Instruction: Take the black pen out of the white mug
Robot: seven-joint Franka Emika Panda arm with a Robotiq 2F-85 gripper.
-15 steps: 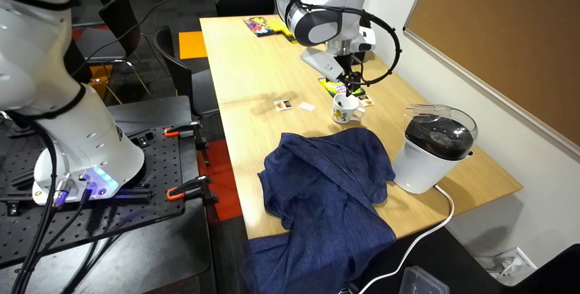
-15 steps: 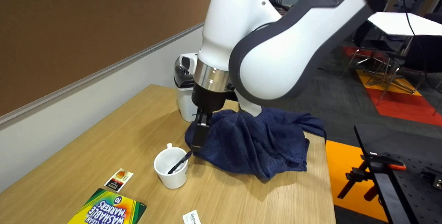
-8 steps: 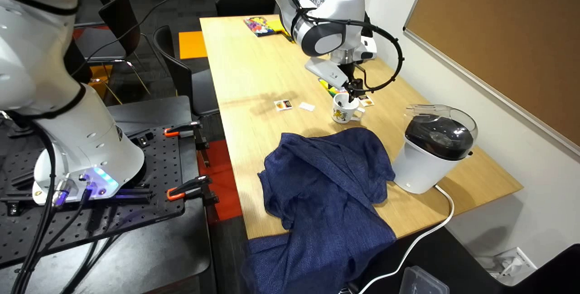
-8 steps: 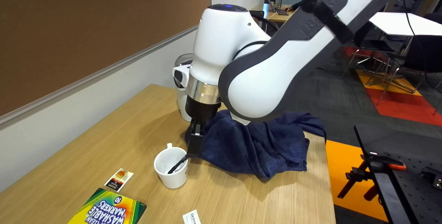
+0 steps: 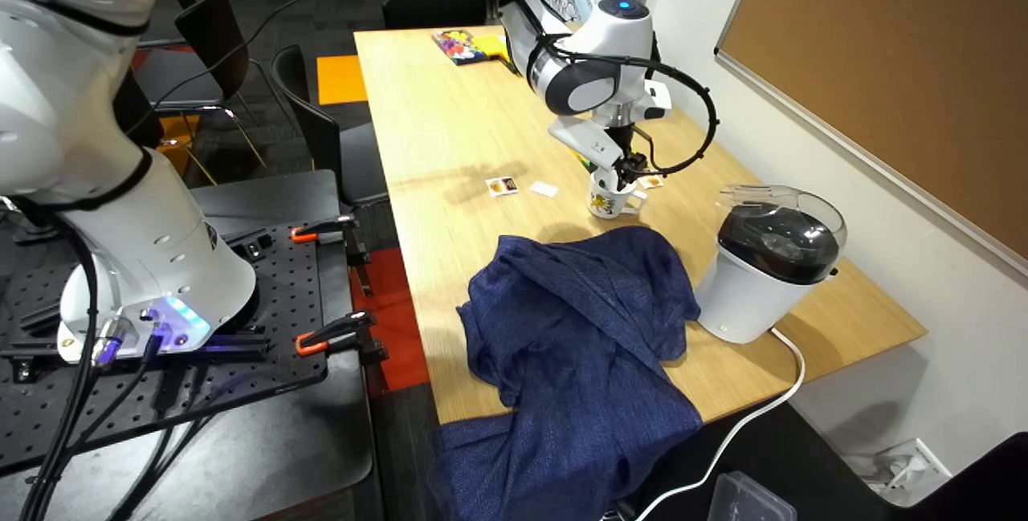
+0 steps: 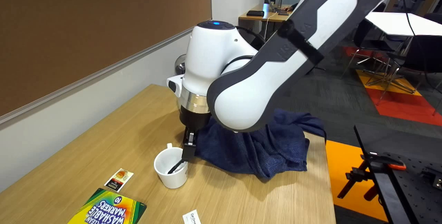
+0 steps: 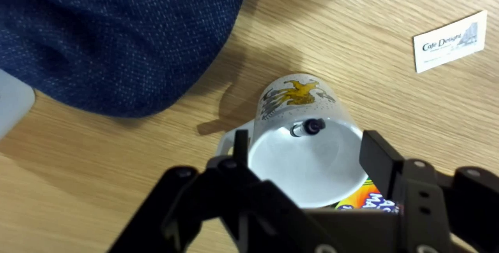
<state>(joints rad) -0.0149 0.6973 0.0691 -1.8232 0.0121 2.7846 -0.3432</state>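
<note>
1. Three spots of print: business card [image 7: 450,41] reads "Café Delight", smaller lines blurred; marker box [image 6: 107,210] shows "WASHABLE MARKERS" and "10", upside down; lettering on the robot arm [image 6: 276,75] broken up by a black strap [image 6: 300,42].
2. White mug [image 7: 306,163] upright on desk [image 6: 259,200], gold-and-grey picture on its outside.
3. Black pen [image 6: 176,166] in mug, tilted, leaning at the rim.
4. End effector [image 7: 303,144] spread: in wrist view, fingers [image 7: 380,163] stand either side of mug mouth, pen in the gap, clear of both.
5. Around: navy cloth [image 5: 578,328] bunched near mug, hanging over desk edge; white popcorn maker [image 5: 763,268] beside cloth, power cord [image 5: 800,372] running off desk; printed packet [image 5: 502,186] near card; second packet [image 5: 649,181] beside mug handle; corkboard [image 6: 103,37] on wall [image 6: 86,106].
6. In the way: end effector covers part of mug mouth and marker box in an exterior view; arm blocks most of popcorn maker in an exterior view.
7. Hard to make out: pen's top end behind a finger in an exterior view, contact can't be told there; pen nearly end-on in wrist view; card and marker box cut off by frame; packet print too small to read.
</note>
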